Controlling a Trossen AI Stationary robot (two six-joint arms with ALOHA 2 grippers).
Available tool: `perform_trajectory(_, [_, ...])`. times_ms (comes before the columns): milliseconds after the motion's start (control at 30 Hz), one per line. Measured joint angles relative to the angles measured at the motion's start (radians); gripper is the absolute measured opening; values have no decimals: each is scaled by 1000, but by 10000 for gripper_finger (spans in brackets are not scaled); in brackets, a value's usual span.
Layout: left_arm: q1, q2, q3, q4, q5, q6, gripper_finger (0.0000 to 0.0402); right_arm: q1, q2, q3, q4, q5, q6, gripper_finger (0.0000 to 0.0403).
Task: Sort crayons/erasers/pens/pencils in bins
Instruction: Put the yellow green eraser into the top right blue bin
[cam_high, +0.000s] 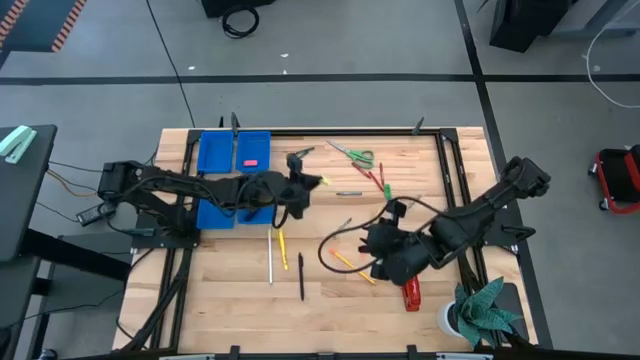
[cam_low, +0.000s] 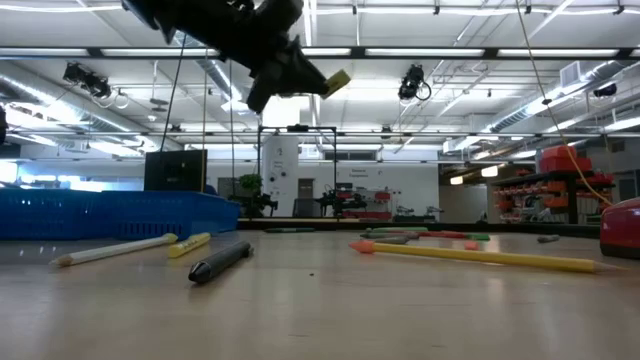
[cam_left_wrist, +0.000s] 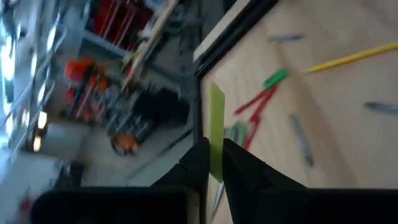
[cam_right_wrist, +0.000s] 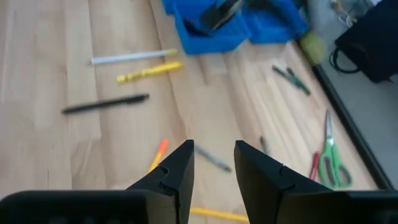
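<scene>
My left gripper (cam_high: 306, 186) hangs high over the table's middle, just right of the blue bins (cam_high: 236, 152), and is shut on a yellow eraser (cam_left_wrist: 216, 122). In the low view the eraser (cam_low: 337, 82) juts out past the fingertips. A pink eraser (cam_high: 252, 161) lies in the far bin. My right gripper (cam_right_wrist: 213, 167) hovers open over the table's right half with nothing between its fingers. Lying flat on the wood are a white pencil (cam_right_wrist: 134, 57), a yellow pencil (cam_right_wrist: 149, 71), a black pen (cam_right_wrist: 106, 104) and an orange-tipped pencil (cam_high: 350, 262). My left gripper pinches the yellow eraser by one end (cam_left_wrist: 216, 167) between its two fingers (cam_left_wrist: 198, 163). Most of the eraser sticks out beyond the fingertips. The fingers reach nearly level toward the table's right side. The eraser is lifted well clear of the table.
Green-handled scissors (cam_high: 356, 156) lie near the far edge, with red and green crayons (cam_high: 381, 181) and a grey pen (cam_high: 348, 193) beside them. A red stapler (cam_high: 411, 294) and a potted plant (cam_high: 482, 312) sit at the near right. A black frame (cam_high: 440, 135) borders the table.
</scene>
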Motion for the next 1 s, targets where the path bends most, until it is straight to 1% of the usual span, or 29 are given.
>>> perform_trajectory(133, [79, -67, 0, -112, 0, -129, 37, 33, 9, -83, -1, -6, 70, 120])
perform_trajectory(200, [136, -108, 0, -193, 32, -202, 31, 43, 9, -141, 0, -7, 114, 120])
perform_trajectory(300, [238, -147, 2, -260, 105, -306, 30, 53, 10, -240, 3, -4, 178, 120])
perform_trajectory(400, [340, -160, 0, -302, 120, -405, 40, 46, 10, -347, 55, 23, 200, 120])
perform_trajectory(500, [438, -161, -34, -283, 121, -466, 46, 20, 11, -432, 113, 41, 202, 120])
perform_trajectory(600, [536, -160, -97, -202, 121, -481, 42, -14, 11, -488, 168, 41, 200, 120])
perform_trajectory(700, [626, -160, -170, -135, 121, -488, 34, -46, 11, -509, 202, 40, 199, 120])
perform_trajectory(800, [700, -160, -214, -118, 125, -515, 32, -71, 10, -510, 217, 39, 199, 120])
perform_trajectory(900, [747, -159, -233, -126, 184, -553, 44, -88, 10, -510, 252, 38, 176, 120])
perform_trajectory(1000, [769, -159, -234, -131, 256, -647, 53, -98, 10, -510, 301, 38, 149, 120])
